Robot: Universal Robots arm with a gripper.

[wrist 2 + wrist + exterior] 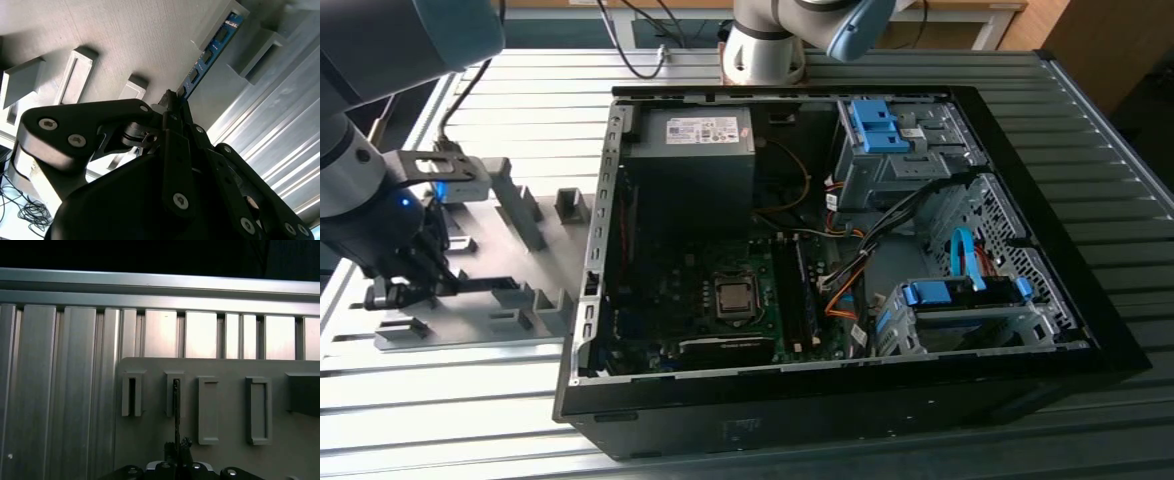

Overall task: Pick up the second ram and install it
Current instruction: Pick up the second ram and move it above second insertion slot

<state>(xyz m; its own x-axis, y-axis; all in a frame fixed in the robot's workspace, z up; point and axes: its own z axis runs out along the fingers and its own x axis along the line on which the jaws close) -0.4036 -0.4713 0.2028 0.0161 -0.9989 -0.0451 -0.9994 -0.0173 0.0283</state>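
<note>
Blue-green circuit board with dark chips along its face, the second ram [210,52] lies in the grey fixture plate [480,250], one stick only. In the first wrist view it shows edge-on as a thin dark line [176,410], its far end seated in a slotted block [169,395]. That block is the second in a row of four slotted grey blocks [207,410]; a fifth, darker block [302,392] stands at the end of the row.

The single gripper [172,100] is drawn together on the near end of the stick, with the black fingertips [186,442] pressed close on either side of it. In the exterior view the gripper [403,288] hangs low over the plate, which lies on the ribbed aluminium counter [1121,150] near the edge at the exterior view's left.

One open black computer case [854,420] lies beside the plate, towards the middle of the counter. Inside it are one motherboard with a processor socket [734,298], long black slots [797,290] just beside the socket, and two blue-fronted drive bays [878,125] and [961,295].
</note>
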